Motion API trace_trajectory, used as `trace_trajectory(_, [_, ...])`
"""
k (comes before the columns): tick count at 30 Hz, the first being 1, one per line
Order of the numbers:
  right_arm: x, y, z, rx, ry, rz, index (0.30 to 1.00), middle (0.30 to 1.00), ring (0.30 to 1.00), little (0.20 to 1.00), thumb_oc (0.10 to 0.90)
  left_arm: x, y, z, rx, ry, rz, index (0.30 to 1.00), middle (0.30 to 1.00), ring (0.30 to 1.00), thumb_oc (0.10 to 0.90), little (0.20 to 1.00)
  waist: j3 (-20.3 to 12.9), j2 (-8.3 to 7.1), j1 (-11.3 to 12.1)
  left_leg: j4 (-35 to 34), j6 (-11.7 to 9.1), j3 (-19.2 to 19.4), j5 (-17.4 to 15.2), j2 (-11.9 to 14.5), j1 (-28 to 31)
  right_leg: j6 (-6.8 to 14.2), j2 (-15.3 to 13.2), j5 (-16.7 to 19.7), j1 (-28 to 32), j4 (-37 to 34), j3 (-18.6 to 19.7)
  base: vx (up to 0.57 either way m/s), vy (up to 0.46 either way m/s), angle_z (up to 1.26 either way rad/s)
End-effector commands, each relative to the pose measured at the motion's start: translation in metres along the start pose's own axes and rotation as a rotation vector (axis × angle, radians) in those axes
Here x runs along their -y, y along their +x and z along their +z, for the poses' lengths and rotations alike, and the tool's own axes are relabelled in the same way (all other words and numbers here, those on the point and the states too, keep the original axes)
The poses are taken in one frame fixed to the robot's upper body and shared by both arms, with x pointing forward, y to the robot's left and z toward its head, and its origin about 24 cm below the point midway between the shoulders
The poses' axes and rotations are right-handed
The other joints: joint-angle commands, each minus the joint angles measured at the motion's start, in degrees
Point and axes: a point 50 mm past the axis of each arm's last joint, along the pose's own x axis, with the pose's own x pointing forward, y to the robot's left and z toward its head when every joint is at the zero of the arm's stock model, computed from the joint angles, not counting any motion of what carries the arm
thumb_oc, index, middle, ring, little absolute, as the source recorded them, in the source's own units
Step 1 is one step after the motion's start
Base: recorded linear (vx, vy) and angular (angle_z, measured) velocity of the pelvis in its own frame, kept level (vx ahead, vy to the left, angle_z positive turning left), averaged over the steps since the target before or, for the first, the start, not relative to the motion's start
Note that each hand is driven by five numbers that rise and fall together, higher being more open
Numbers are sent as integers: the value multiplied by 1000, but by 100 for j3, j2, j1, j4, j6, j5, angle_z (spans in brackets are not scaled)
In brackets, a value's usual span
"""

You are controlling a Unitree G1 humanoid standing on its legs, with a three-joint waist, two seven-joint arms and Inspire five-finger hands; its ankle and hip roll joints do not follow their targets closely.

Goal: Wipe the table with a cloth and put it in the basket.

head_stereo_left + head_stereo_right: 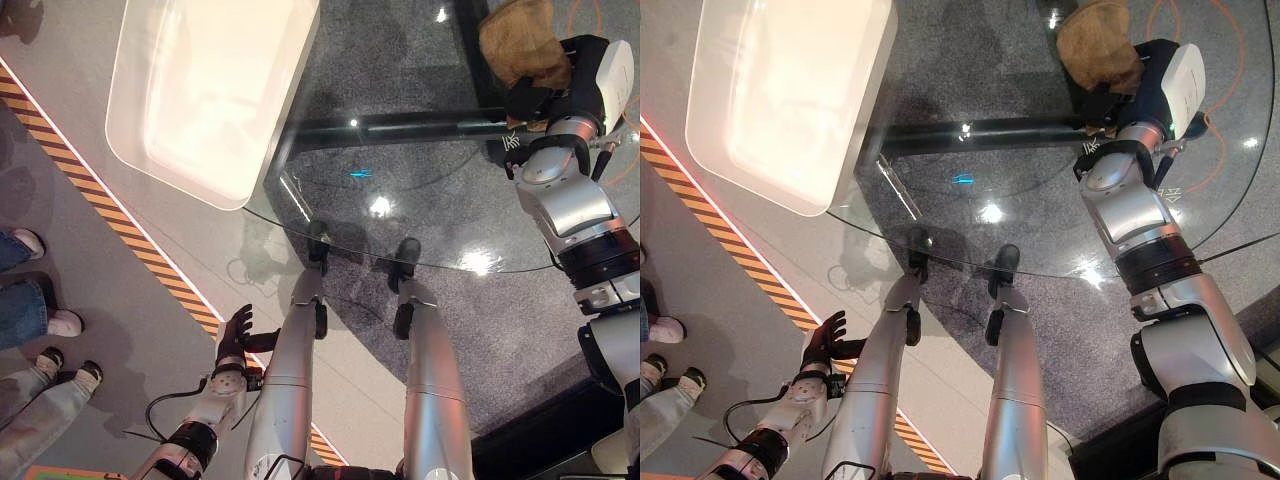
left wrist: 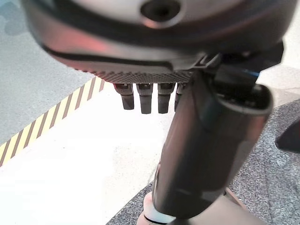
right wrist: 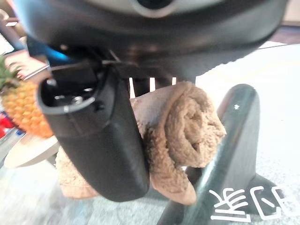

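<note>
The right hand (image 1: 540,95) has its fingers curled round the bunched brown cloth (image 1: 520,40) over the far side of the round glass counter (image 1: 420,190), while the left hand (image 1: 235,335) hangs low with fingers straight.

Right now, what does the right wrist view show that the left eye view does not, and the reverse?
The right wrist view alone shows a pineapple beyond the hand. The left eye view alone shows the white basket, the left hand hanging open low beside the table, and people's shoes on the floor. Both show the right hand shut on the brown cloth.
</note>
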Motion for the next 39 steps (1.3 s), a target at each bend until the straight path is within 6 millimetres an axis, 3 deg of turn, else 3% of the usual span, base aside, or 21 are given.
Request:
trace_trajectory(1, [-53, -46, 33, 222, 45, 332, 300, 300, 300, 200, 100, 14, -18, -37, -93, 38, -36, 900, 900, 900, 800, 900, -99, 209, 202, 816, 110, 54, -1140, -458, -63, 30, 262, 464, -25, -769, -489, 0, 0, 0])
trace_trajectory(12, [-86, -96, 59, 359, 130, 512, 300, 300, 300, 200, 100, 22, -19, -36, -93, 39, -41, 900, 900, 900, 800, 900, -99, 192, 213, 814, 109, 81, -1121, -452, -57, 38, 264, 447, -26, -753, -480, 7, 4, 3])
trace_trajectory(30, [-102, -112, 44, 324, 102, 593, 300, 300, 300, 200, 100, 26, -16, -32, -91, 57, -43, 900, 900, 900, 800, 900, -99, 173, 198, 889, 106, 92, -1126, -431, -65, 72, 200, 517, -59, -702, -499, 2, -5, 2])
trace_trajectory(39, [-105, -121, 47, 365, 96, 691, 300, 300, 300, 200, 100, 23, -17, -32, -78, 48, -36, 900, 900, 900, 800, 900, -99, 169, 170, 882, 93, 123, -1126, -407, 32, 60, 204, 507, 10, -694, -500, 0, 0, 0])
